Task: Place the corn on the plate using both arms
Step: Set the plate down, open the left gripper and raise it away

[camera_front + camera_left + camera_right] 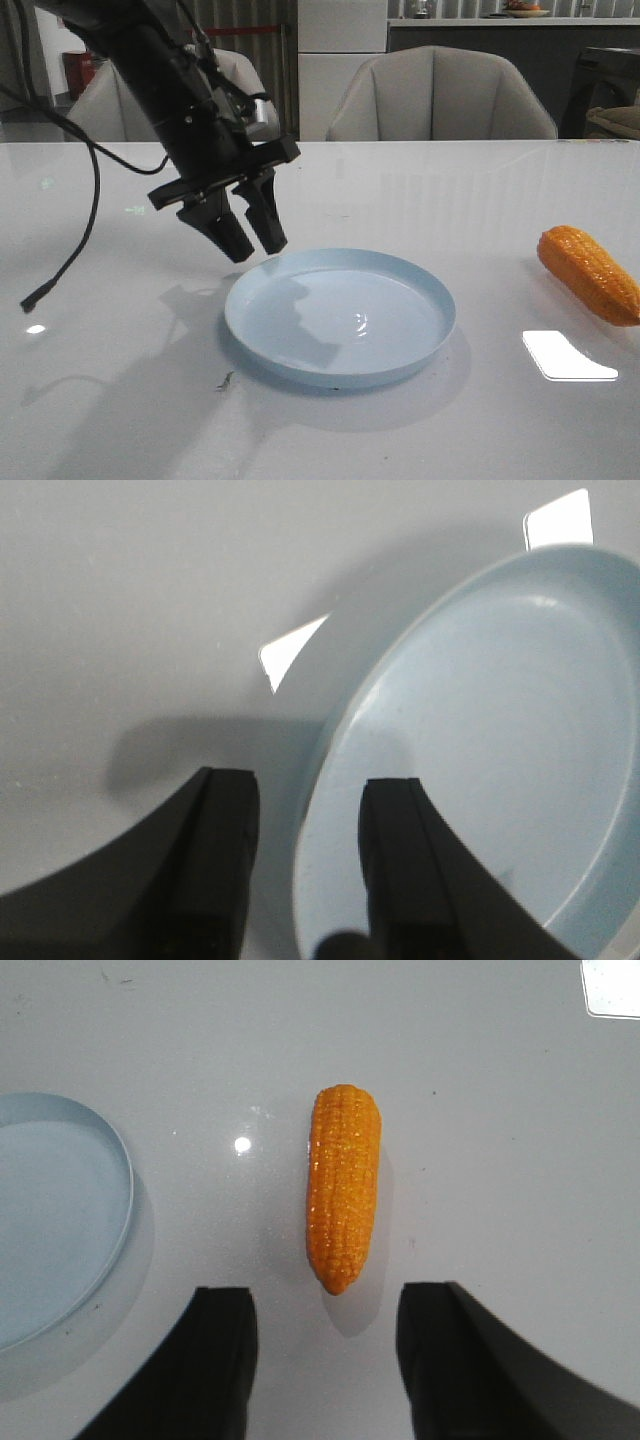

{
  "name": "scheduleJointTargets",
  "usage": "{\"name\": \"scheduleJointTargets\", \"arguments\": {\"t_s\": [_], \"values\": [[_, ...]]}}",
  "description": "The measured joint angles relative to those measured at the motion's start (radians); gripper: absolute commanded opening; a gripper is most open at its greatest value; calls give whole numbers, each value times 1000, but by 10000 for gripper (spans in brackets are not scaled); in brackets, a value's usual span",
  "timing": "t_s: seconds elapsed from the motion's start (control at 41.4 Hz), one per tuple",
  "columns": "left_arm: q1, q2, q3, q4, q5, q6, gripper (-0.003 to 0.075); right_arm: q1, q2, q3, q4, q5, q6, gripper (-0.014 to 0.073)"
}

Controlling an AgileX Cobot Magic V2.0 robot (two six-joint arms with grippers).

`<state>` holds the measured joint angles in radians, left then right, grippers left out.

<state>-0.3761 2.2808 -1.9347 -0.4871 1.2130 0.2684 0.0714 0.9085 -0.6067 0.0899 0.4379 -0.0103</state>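
The pale blue plate [340, 315] sits on the white table in the middle. The orange corn [588, 273] lies on the table at the far right, apart from the plate. My left gripper [253, 242] is open and empty, fingertips just above the plate's far left rim; in the left wrist view the rim [322, 780] runs between its two fingers [228, 810]. My right gripper [325, 1305] is open and empty above the corn [343, 1185], whose pointed end faces the gap between the fingers. The right arm is out of the front view.
Two grey chairs [440, 95] stand behind the table's far edge. A loose black cable [75, 230] hangs from the left arm down to the table at the left. The plate's edge [110, 1150] also shows in the right wrist view.
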Motion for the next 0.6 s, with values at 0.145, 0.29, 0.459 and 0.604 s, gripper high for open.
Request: {"name": "scheduleJointTargets", "arguments": {"t_s": [0.145,0.29,0.459,0.604], "values": [[0,-13,-130,5,8,0,333,0,0,0,0,0,0,436],[0,-38,-288,86,14,0,329,0,0,0,0,0,0,436],[15,-103,-368,234,30,-14,329,0,0,0,0,16,0,436],[81,-176,-372,265,43,-23,329,0,0,0,0,32,0,436]]}}
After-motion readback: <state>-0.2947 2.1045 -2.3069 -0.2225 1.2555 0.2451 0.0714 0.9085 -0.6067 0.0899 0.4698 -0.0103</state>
